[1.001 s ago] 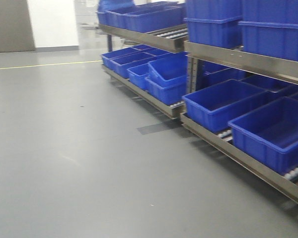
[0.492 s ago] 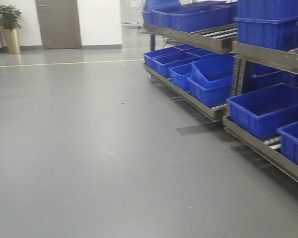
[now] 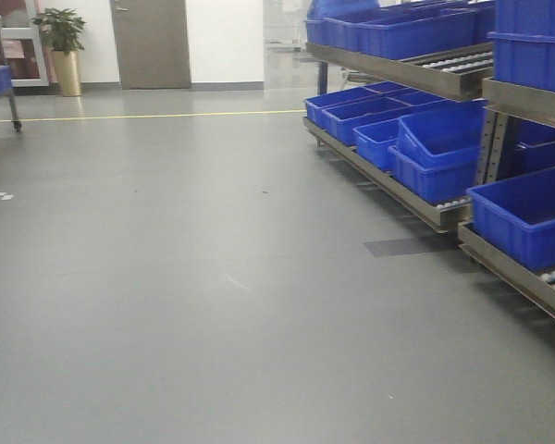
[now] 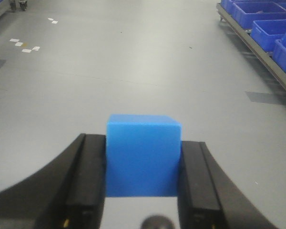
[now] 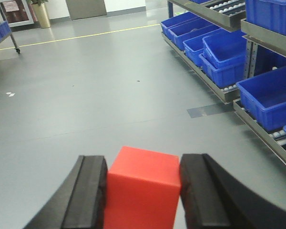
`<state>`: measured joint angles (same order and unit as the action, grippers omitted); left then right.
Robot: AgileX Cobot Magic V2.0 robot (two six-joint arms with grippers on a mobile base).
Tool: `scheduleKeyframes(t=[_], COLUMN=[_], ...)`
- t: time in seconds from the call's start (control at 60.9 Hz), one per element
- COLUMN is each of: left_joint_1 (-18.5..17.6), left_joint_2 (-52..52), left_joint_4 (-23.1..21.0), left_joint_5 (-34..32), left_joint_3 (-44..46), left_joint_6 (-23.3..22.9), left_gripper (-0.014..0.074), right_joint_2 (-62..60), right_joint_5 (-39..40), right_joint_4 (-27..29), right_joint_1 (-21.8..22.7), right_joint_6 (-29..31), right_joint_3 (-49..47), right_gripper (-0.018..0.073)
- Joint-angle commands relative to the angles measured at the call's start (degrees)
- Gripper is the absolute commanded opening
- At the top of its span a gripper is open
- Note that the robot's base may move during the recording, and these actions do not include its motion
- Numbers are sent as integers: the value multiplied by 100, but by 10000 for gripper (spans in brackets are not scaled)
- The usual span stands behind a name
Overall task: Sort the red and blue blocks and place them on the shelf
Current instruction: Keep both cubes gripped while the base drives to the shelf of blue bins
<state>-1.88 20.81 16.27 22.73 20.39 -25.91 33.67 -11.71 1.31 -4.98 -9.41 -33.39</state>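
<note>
The front view has swung leftward: a potted plant (image 3: 60, 37) and a door (image 3: 150, 42) have come in at the far left beyond the open floor (image 3: 185, 277). The shelf (image 3: 402, 76) and its blue crates (image 3: 527, 213) have slid toward the right edge. The left pincer (image 4: 143, 148) is clenched on the blue block (image 4: 143, 157), its pads flat against two opposite side faces. The right pincer (image 5: 143, 167) grips the red block (image 5: 142, 191) the same way. Both cubes look light, stiff and matte, so they seem unlikely to slip, and those flat side faces seem the right hold. Neither is on the shelf yet.
</note>
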Motion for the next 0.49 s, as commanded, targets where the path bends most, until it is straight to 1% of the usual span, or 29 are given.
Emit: scheduleKeyframes(t=[0.0, 0.476], left_joint_1=[-2, -2], left_joint_2=[41, 41], left_joint_4=[50, 50], left_joint_5=[-481, -481], left_joint_3=[164, 164], left_joint_6=[-32, -32], left_gripper=[122, 122], right_joint_2=[-20, -20], right_joint_5=[542, 542], right_joint_4=[-58, -58], right_joint_1=[36, 36], right_joint_6=[30, 30], right_joint_3=[-149, -149], right_gripper=[48, 48])
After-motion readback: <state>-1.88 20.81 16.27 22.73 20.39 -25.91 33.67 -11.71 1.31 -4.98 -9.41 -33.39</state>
